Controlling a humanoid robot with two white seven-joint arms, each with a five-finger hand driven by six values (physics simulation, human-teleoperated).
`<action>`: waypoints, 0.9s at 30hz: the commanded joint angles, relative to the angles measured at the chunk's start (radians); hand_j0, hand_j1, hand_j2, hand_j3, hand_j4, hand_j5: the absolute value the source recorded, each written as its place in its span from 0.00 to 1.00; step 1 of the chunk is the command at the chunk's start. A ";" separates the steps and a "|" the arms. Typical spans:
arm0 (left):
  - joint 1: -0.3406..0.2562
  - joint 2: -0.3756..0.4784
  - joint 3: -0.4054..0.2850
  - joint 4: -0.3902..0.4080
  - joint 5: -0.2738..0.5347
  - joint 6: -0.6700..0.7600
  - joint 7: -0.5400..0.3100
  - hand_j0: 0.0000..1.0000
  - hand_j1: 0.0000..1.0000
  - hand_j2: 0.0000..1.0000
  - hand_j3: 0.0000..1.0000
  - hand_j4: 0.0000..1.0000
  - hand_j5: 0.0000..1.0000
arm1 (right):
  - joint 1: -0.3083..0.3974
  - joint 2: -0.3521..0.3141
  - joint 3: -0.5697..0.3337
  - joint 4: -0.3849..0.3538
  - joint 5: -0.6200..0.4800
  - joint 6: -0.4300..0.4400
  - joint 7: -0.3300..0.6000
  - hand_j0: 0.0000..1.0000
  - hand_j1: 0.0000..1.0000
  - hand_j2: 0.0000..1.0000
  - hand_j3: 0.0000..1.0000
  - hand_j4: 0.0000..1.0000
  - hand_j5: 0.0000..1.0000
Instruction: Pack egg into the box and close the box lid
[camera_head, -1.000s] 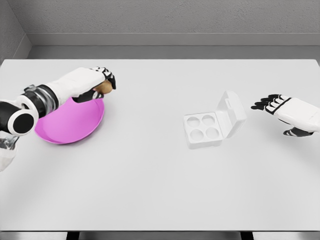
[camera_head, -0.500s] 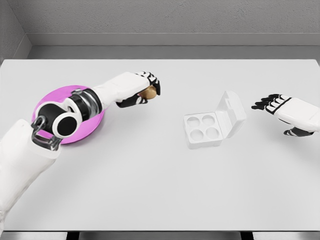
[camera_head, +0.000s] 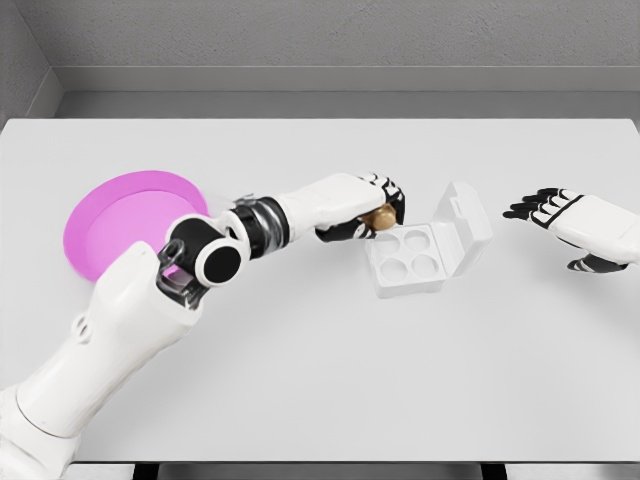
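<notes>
Quick headcount: one egg, brown, the only one anywhere. One box, white, with its single lid standing open, and it's got four round cups inside, two rows of two. One pink plate off to the left side. One white bench under all of it. Two arms, so two hands: the left hand and the right hand. That's literally everything, one of each item besides the hands and those four cups.

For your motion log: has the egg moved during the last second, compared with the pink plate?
Yes. The egg, held in the left hand, went rightward from the pink plate to the box.
</notes>
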 joint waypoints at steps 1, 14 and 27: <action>0.000 -0.025 -0.025 0.017 0.002 -0.002 0.002 0.21 0.21 0.21 0.21 0.21 0.21 | 0.000 -0.001 0.000 0.000 -0.006 0.001 -0.001 1.00 1.00 1.00 1.00 1.00 1.00; -0.012 -0.102 -0.045 0.137 0.002 -0.002 0.002 0.22 0.22 0.22 0.22 0.22 0.22 | 0.000 -0.003 0.000 0.001 -0.006 0.001 -0.001 1.00 1.00 1.00 1.00 1.00 1.00; -0.008 -0.105 -0.045 0.131 0.002 -0.002 0.002 0.49 0.49 0.49 0.49 0.49 0.49 | 0.000 -0.003 0.000 0.001 -0.006 0.001 -0.001 1.00 1.00 1.00 1.00 1.00 1.00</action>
